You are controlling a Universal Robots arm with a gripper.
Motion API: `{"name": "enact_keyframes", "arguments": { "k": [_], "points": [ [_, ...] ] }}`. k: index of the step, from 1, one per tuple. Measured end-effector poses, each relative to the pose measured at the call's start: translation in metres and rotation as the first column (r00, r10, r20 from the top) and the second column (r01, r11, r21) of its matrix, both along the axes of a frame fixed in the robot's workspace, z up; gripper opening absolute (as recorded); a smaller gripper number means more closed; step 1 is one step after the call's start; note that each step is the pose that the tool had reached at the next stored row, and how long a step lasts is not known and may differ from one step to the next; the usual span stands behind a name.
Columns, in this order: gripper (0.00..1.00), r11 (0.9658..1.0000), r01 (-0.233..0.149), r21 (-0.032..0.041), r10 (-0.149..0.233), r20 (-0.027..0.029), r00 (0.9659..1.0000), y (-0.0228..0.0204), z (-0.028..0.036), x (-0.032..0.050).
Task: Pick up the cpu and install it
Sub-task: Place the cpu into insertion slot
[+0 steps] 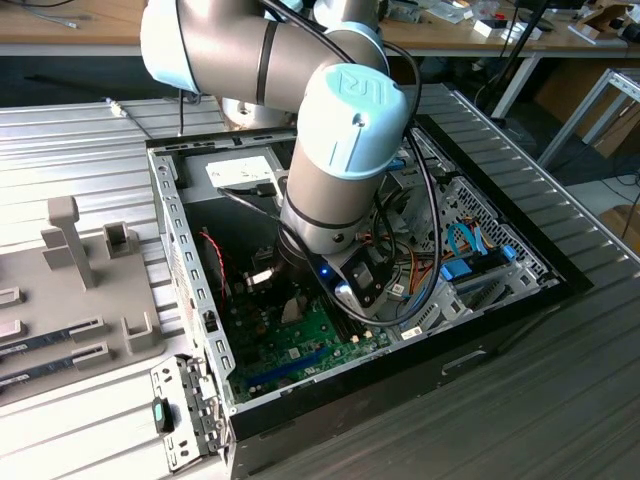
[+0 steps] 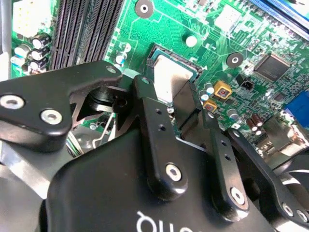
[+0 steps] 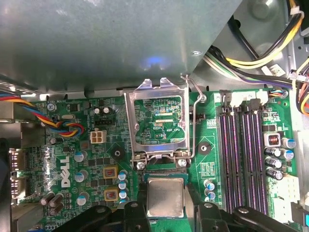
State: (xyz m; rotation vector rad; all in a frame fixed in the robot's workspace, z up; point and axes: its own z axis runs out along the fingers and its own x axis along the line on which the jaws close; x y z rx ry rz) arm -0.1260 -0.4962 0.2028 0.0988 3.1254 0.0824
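Note:
The cpu (image 3: 165, 195) is a small square chip with a silver top and a thin green rim. It sits level at the dark socket (image 3: 164, 170) on the green motherboard (image 3: 67, 159). My gripper (image 3: 165, 205) is shut on it, one black finger against each of two opposite edges. The second wrist view shows the same grip: the cpu (image 2: 168, 77) lies between the fingers (image 2: 147, 111) of my gripper (image 2: 169, 89), over the socket frame (image 2: 157, 50). The socket's metal load plate (image 3: 159, 121) stands flipped open with its lever (image 3: 193, 121) raised.
In the exterior view my arm (image 1: 345, 150) reaches down into an open computer case (image 1: 185, 250). Black memory slots (image 3: 241, 145) run beside the socket. Cable bundles (image 3: 251, 58) and a metal panel (image 3: 96, 43) crowd the board's edge. A grey fixture tray (image 1: 80, 290) lies at the exterior view's left.

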Motion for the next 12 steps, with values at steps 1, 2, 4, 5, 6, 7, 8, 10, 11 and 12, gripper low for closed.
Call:
{"name": "enact_keyframes", "arguments": {
  "k": [1, 2, 4, 5, 6, 7, 8, 10, 11, 12],
  "points": [
    [0.41, 1.0000, 0.000, 0.0001, 0.000, 0.0000, 1.0000, 0.0000, 0.0000, 0.0000],
    [0.41, 1.0000, 0.000, 0.0000, 0.000, 0.0000, 1.0000, 0.0000, -0.0001, 0.0000],
    [0.41, 1.0000, 0.000, 0.0000, 0.000, 0.0000, 1.0000, 0.0000, -0.0001, 0.0000],
    [0.41, 1.0000, 0.000, 0.0000, 0.000, 0.0000, 1.0000, 0.0000, -0.0001, 0.0000],
    [0.41, 1.0000, 0.000, 0.0000, 0.000, 0.0000, 1.0000, 0.0000, -0.0002, 0.0000],
    [0.41, 1.0000, 0.000, 0.0000, 0.000, 0.0000, 1.0000, 0.0000, -0.0002, 0.0000],
    [0.41, 1.0000, 0.000, -0.0001, 0.000, 0.0000, 1.0000, 0.0000, -0.0002, 0.0000],
    [0.41, 1.0000, 0.000, -0.0001, 0.000, 0.0000, 1.0000, 0.0000, -0.0003, 0.0000],
    [0.41, 1.0000, 0.000, -0.0001, 0.000, 0.0000, 1.0000, 0.0000, -0.0003, 0.0000],
    [0.41, 1.0000, 0.000, 0.0003, 0.000, 0.0001, 1.0000, 0.0000, -0.0003, 0.0000]
  ]
}}
